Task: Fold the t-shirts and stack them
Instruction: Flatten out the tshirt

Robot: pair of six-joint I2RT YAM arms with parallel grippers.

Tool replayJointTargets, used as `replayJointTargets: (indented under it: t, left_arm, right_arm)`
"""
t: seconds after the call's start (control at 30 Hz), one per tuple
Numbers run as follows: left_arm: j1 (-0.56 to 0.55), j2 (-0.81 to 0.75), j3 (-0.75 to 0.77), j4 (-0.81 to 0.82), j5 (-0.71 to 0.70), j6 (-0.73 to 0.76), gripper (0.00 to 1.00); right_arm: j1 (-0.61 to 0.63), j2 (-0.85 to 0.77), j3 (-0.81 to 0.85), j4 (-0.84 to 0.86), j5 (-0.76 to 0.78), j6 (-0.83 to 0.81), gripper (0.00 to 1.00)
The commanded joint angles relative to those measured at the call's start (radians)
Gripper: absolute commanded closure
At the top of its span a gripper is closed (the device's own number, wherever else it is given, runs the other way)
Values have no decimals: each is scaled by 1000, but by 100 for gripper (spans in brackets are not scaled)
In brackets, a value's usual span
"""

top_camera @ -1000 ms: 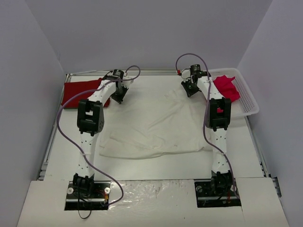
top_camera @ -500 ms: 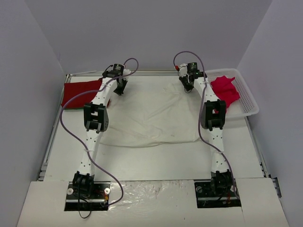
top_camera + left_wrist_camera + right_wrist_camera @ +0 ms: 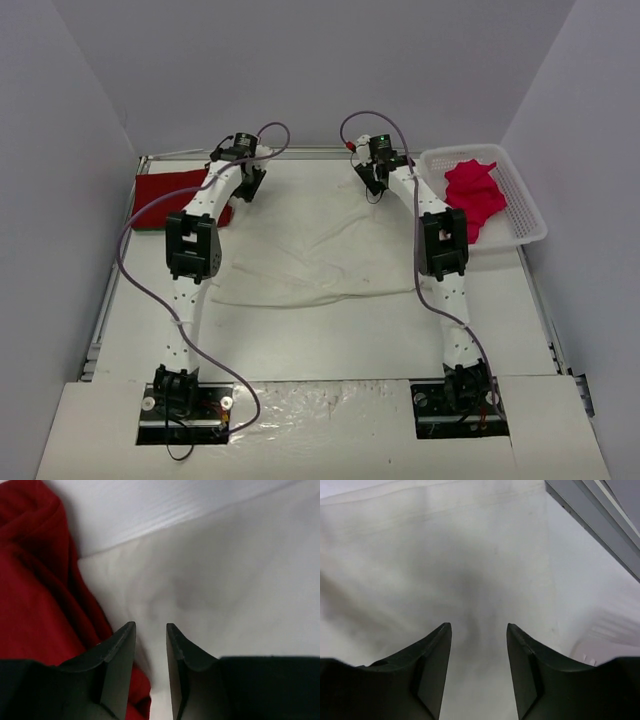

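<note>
- Red shirt [image 3: 165,192]: lies flat as a neat rectangle at the far-left corner of the worktop [image 3: 330,340]. I judge it folded, and the base of the stack.
- Cream shirt [image 3: 310,250]: spread mid-worktop, its left edge touching the red one. It looks doubled over once, so I reckon more folds are due before it goes on the red.
- Pink shirt [image 3: 473,195]: crumpled in the basket [image 3: 530,225] at far right, not yet begun.
- Left jaws: low over the cream shirt's far-left corner, just beside the red one. They are parted narrowly and I see no cloth pinched between them.
- Right jaws: over the cream shirt's far-right part, parted wider and gripping nothing.
- Progress: roughly one shirt done, one in hand, one waiting.
- Count: three shirts, one basket, two arms.
</note>
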Motion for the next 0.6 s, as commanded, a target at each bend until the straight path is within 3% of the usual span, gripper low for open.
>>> replayJointTargets:
  t: [0.0,0.2,0.4,0.57]
  left_arm:
    - [9,-260,-115,39,-19,36,70]
    - [-2,-585,-509,68,66,113,66]
    - [-2,-755,-912,160,134,231,60]
    - [-1,-825,-1097,267,134,331,60]
  right_arm:
    - [39,-240,-104,3,10,20,55]
    - [48,-590,-450,-13,-24,35,42]
    - [36,-854,-782,-125,-65,8,36]
    - [31,-1026,-986,-216,-167,-8,36]
